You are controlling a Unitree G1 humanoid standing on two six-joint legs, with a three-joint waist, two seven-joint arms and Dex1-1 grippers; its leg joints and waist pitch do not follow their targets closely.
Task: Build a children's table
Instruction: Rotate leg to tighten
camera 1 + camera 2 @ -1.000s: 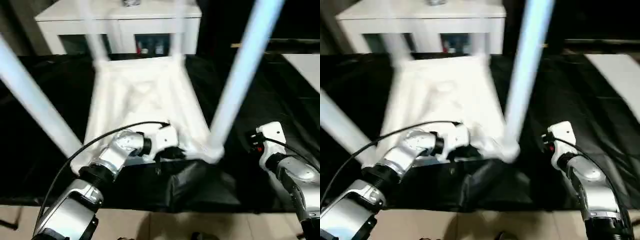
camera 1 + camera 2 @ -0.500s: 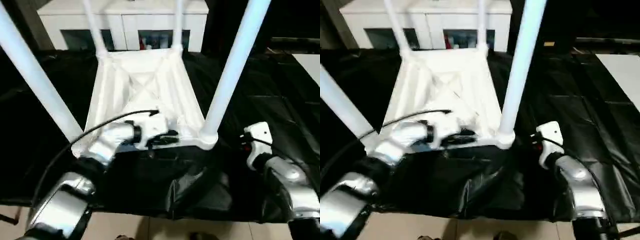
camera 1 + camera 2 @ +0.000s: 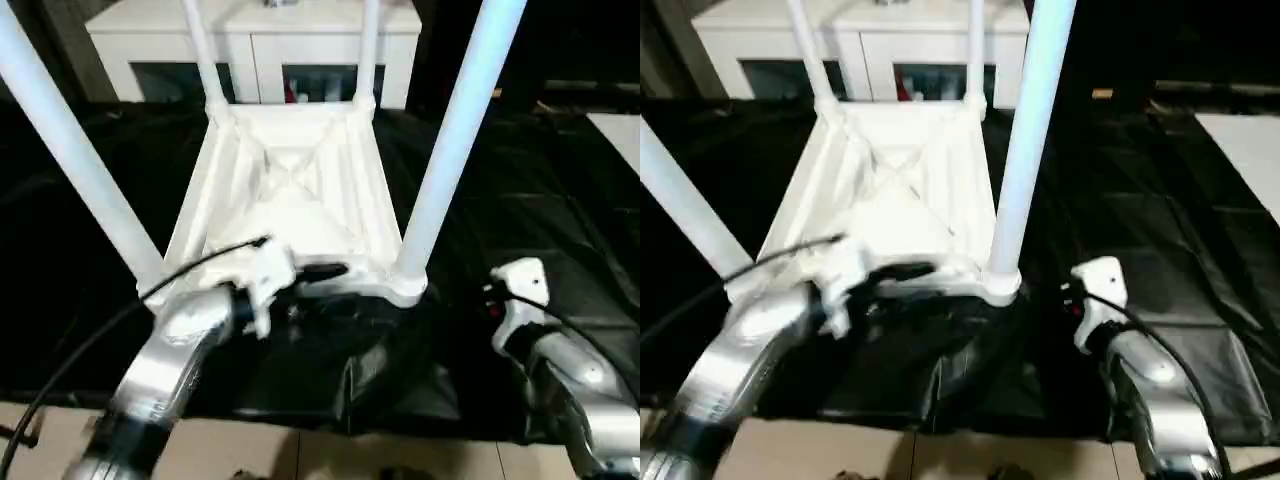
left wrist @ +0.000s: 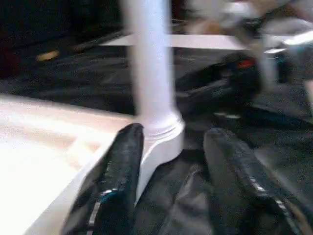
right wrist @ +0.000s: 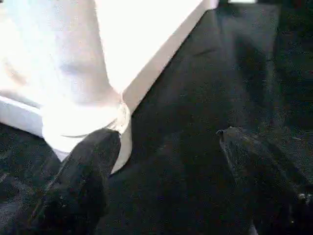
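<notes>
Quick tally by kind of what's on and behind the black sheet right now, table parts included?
Screw-in legs standing up from the tabletop: 4
Upturned tabletop: 1
Black sheet: 1
White cabinet: 1
Grippers, left gripper and right gripper, both open: 2
Total: 9

I can read no writing, label, brand, number or sign anywhere around my claws.
</notes>
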